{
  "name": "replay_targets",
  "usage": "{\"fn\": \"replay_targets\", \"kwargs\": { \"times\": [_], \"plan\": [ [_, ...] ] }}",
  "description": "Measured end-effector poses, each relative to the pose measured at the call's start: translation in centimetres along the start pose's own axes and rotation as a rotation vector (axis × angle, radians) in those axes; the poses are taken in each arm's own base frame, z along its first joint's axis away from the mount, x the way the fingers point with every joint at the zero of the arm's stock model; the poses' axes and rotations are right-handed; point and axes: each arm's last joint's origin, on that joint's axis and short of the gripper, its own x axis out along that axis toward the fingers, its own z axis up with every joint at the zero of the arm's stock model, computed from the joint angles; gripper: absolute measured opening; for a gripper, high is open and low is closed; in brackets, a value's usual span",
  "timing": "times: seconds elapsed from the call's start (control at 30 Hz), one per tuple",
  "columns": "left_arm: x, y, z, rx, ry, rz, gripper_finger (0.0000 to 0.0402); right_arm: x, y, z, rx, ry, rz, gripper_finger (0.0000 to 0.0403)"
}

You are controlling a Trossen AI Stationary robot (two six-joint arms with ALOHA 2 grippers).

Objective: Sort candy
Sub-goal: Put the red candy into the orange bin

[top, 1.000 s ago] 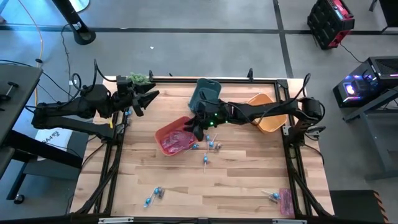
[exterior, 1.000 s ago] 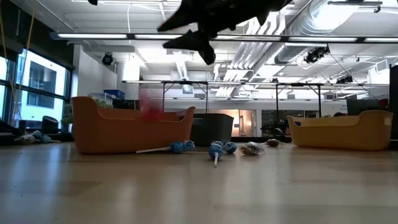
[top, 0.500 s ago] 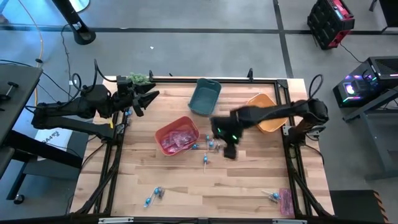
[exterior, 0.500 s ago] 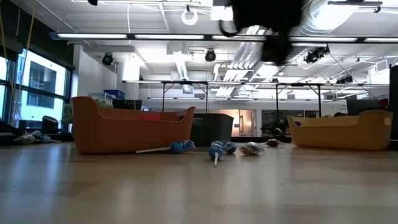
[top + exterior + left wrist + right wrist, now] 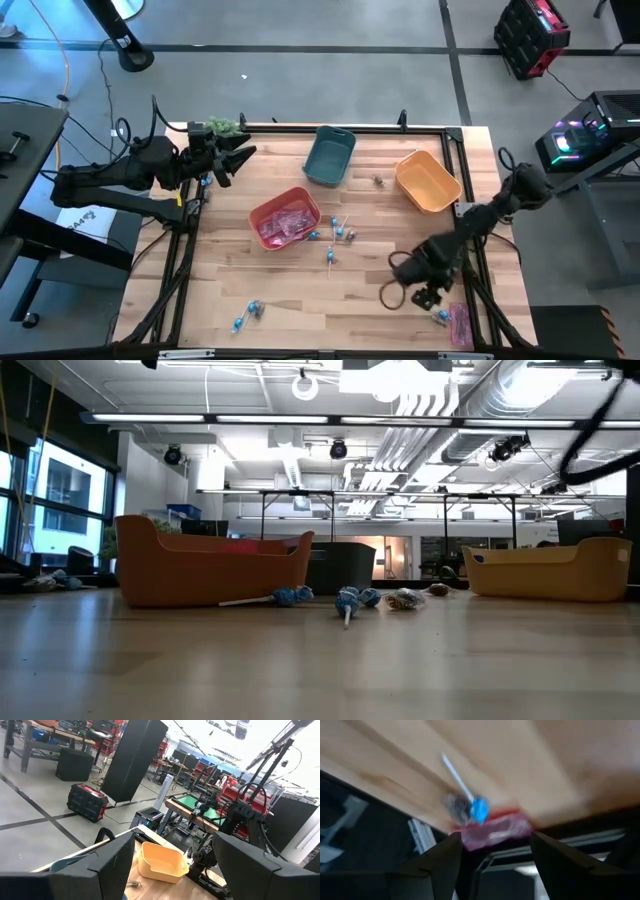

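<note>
Blue-wrapped lollipops lie mid-table (image 5: 340, 233) and near the front left (image 5: 246, 314). A small brownish piece (image 5: 378, 181) lies between the teal and orange bins. At the near right corner a blue lollipop (image 5: 479, 810) lies beside a flat pink packet (image 5: 492, 831). My right gripper (image 5: 428, 297) hangs open just above and short of them, tipped down. More pink packets lie in the red bin (image 5: 285, 217). My left gripper (image 5: 236, 158) waits open at the far left, held level above the table.
The teal bin (image 5: 330, 155) stands at the far middle and the orange bin (image 5: 428, 180) at the far right. A green plant (image 5: 222, 125) sits at the far left corner. Bare wood lies along the near middle. The table's frame rail (image 5: 478, 290) runs close beside my right gripper.
My right gripper has swung fast from above the red bin toward the table's near right corner. It has come down and tipped from about level to pointing downward. A pink blur seen over the red bin a second ago is gone.
</note>
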Motion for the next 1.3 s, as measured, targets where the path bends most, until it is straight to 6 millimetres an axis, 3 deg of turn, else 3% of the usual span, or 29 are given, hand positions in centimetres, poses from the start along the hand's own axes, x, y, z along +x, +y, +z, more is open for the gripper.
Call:
{"fn": "replay_targets", "kwargs": {
  "times": [0.3, 0.83, 1.1, 1.3],
  "plan": [
    [0.0, 0.0, 0.0, 0.001, 0.001, -0.001, 0.0264, 4.4, -0.8, -1.6, 0.104, 0.132, 0.059, 0.0232],
    [0.0, 0.0, 0.0, 0.002, 0.001, 0.000, 0.0264, 6.9, -2.6, -1.6, 0.076, 0.091, 0.068, 0.0232],
    [0.0, 0.0, 0.0, 0.009, 0.000, 0.002, 0.0264, 7.0, -2.6, -1.4, -0.068, 0.014, 0.081, 0.0232],
    [0.0, 0.0, 0.0, 0.004, -0.001, 0.004, 0.0264, 7.0, -1.8, -1.9, -0.305, -0.018, 0.103, 0.0231]
  ]
}}
